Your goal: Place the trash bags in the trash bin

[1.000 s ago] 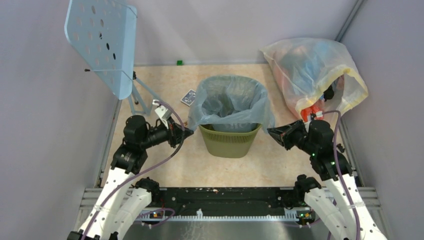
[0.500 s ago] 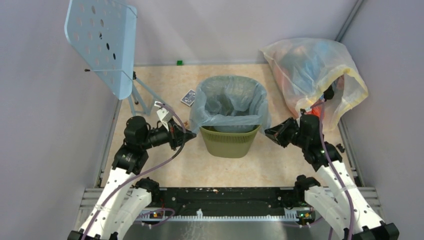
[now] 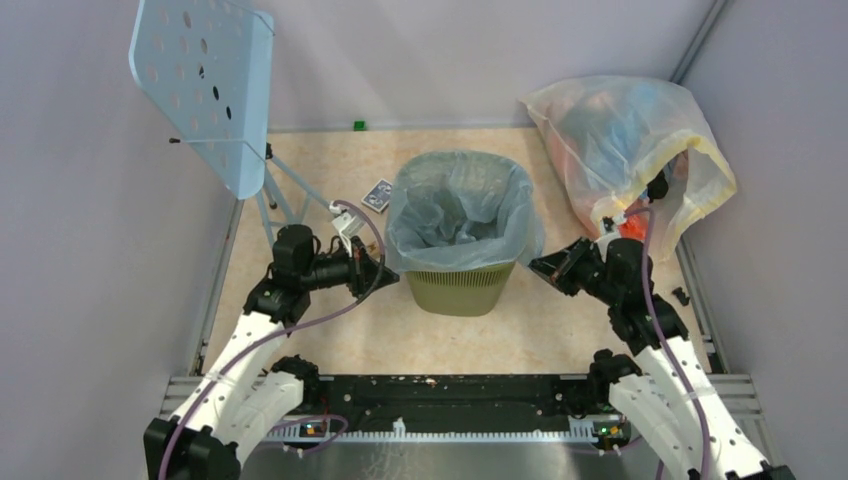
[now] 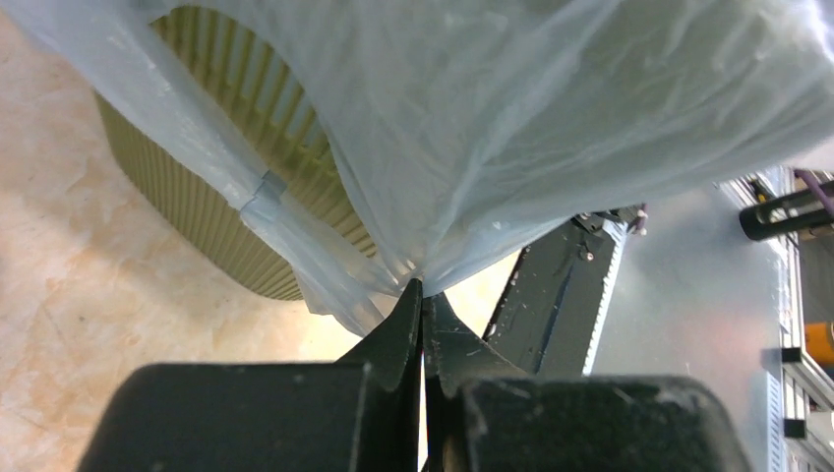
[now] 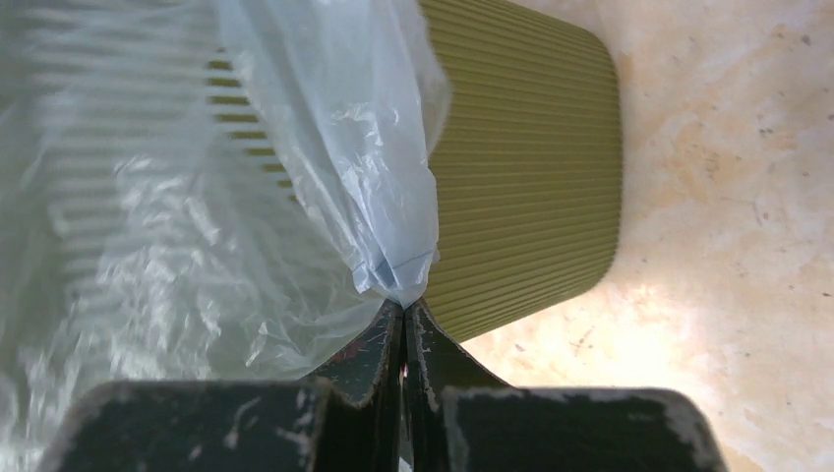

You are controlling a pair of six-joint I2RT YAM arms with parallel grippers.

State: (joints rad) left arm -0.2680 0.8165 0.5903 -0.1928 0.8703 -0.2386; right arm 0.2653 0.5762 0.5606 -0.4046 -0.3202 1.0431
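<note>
The pale blue-grey trash bag [image 3: 455, 210] sits inside the olive-green trash bin [image 3: 455, 290] with its rim folded down over the bin's edge. My left gripper [image 3: 388, 270] is shut on the bag's left hem [image 4: 393, 246], beside the bin's ribbed wall [image 4: 211, 211]. My right gripper [image 3: 536, 266] is shut on the bag's right hem [image 5: 388, 256], beside the bin [image 5: 531, 167]. Both hems are drawn down along the bin's sides.
A big clear-yellowish sack [image 3: 625, 145] of coloured items lies at the back right. A pale blue perforated chair [image 3: 205, 85] stands at the back left. A small card [image 3: 377, 195] lies to the left of the bin. The black base rail [image 3: 440, 395] runs along the near edge.
Both grippers have moved down with the hems. The bag's skirt now lies closer against the bin's sides.
</note>
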